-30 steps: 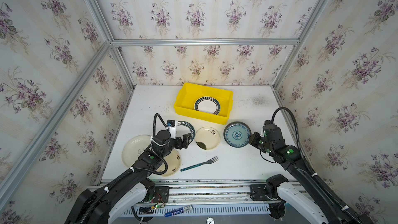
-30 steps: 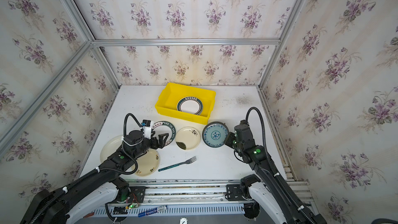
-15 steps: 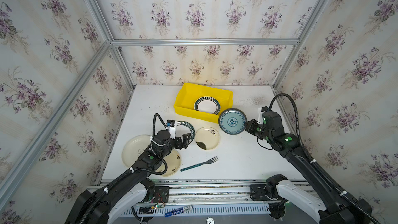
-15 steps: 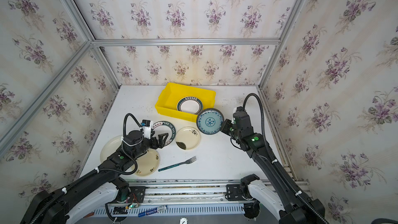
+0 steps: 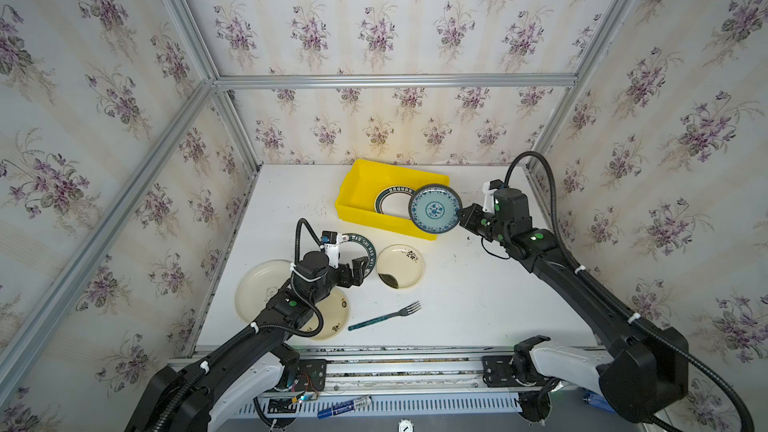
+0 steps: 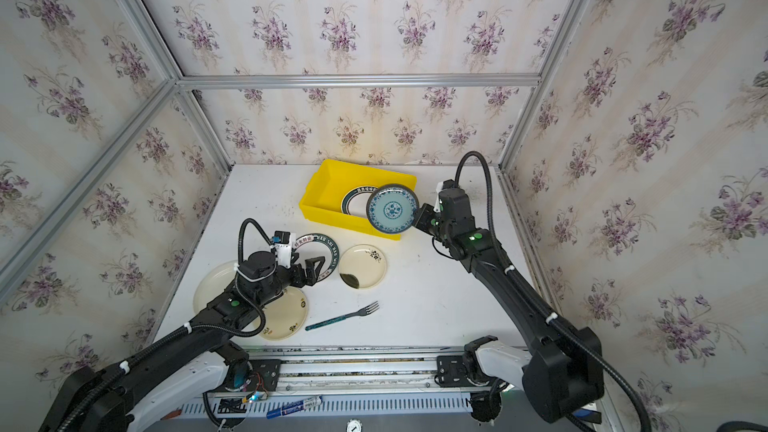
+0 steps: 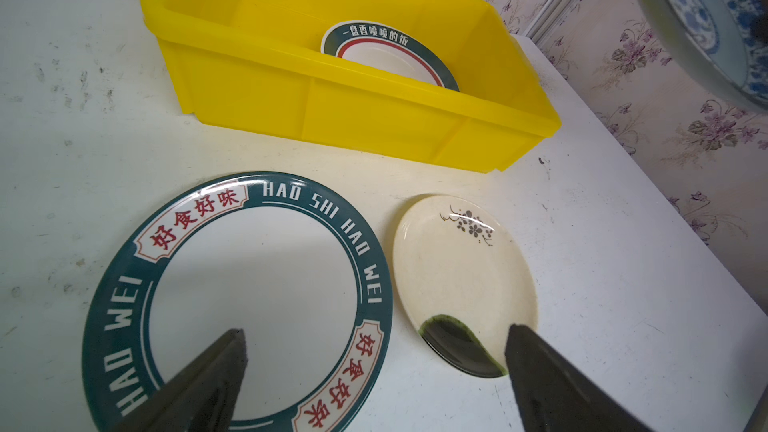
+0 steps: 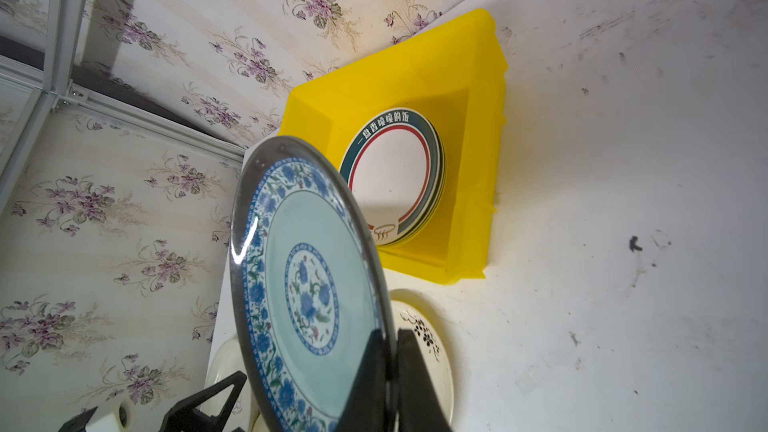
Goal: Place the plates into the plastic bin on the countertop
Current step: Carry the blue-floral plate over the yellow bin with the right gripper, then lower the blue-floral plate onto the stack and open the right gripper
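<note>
One teal plate (image 5: 435, 209) clamped in right gripper (image 5: 461, 218); left gripper (image 7: 376, 334) wide, empty; four plates (image 5: 401, 266) on countertop (image 5: 478, 297)

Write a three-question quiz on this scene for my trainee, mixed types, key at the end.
1. True or false: the left gripper is shut on a plate.
2. The right gripper holds: A) a cup B) the blue-patterned plate C) nothing.
3. Fill in: the fork lies on the ___, outside the yellow bin.
Key: 1 false, it is open and empty; 2 B; 3 countertop.
</note>
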{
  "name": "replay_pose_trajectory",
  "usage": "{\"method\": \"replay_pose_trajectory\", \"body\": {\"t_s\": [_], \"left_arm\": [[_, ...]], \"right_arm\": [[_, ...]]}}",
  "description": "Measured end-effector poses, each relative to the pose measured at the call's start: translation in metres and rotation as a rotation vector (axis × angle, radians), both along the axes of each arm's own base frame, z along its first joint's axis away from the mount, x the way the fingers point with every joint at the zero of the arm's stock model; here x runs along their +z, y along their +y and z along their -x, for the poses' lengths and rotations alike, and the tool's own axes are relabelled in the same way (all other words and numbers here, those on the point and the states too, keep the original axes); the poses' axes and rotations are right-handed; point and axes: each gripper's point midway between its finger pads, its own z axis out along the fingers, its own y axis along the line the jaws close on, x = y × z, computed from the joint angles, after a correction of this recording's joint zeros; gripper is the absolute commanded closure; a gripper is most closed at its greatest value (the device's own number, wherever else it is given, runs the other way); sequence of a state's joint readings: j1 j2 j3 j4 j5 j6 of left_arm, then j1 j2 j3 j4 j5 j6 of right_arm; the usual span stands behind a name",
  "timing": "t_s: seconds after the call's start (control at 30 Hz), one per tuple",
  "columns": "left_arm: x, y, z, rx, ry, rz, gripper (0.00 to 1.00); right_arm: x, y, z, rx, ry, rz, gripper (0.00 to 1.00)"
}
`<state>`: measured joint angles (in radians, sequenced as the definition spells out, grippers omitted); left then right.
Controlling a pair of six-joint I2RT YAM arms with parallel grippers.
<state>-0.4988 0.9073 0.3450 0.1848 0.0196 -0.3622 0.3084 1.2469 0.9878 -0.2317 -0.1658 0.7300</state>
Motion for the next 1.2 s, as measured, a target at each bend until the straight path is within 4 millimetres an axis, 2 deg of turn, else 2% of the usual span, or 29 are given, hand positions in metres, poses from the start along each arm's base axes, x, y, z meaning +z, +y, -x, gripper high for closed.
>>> {"method": "replay_pose_trajectory", "body": {"t_s": [0.27,0.47,0.67,0.8,0.93,1.0,1.03,1.07,1.13,1.17,1.2], "left_arm": [[0.004,0.001,0.002,0.003,-0.004,0.009,0.0],[0.006,0.006,0.003,0.026,-0.007,0.007,0.0],[0.012,0.01,0.004,0.046,-0.028,0.022,0.0],[0.012,0.012,0.005,0.058,-0.031,0.026,0.0],[0.01,0.012,0.005,0.061,-0.023,0.03,0.0],[0.009,0.012,0.004,0.061,-0.018,0.028,0.0],[0.009,0.012,0.004,0.061,-0.017,0.027,0.0],[0.009,0.012,0.004,0.061,-0.017,0.028,0.0],[0.009,0.012,0.004,0.062,-0.016,0.029,0.0],[0.009,0.012,0.004,0.062,-0.017,0.031,0.0],[0.009,0.012,0.004,0.062,-0.018,0.032,0.0]], "right_arm": [[-0.02,0.03,-0.077,0.033,0.014,0.014,1.0],[-0.049,0.051,-0.123,0.058,0.045,0.036,1.0],[-0.073,0.074,-0.142,0.087,0.065,0.082,1.0],[-0.102,0.068,-0.153,0.06,0.12,0.159,1.0],[-0.128,0.068,-0.156,0.062,0.173,0.193,1.0],[-0.138,0.07,-0.156,0.072,0.197,0.195,0.9],[-0.14,0.071,-0.158,0.078,0.201,0.196,0.76],[-0.139,0.074,-0.16,0.086,0.199,0.186,0.57],[-0.139,0.076,-0.161,0.095,0.199,0.183,0.36],[-0.139,0.076,-0.161,0.096,0.2,0.186,0.21],[-0.138,0.076,-0.16,0.097,0.199,0.186,0.11]]}}
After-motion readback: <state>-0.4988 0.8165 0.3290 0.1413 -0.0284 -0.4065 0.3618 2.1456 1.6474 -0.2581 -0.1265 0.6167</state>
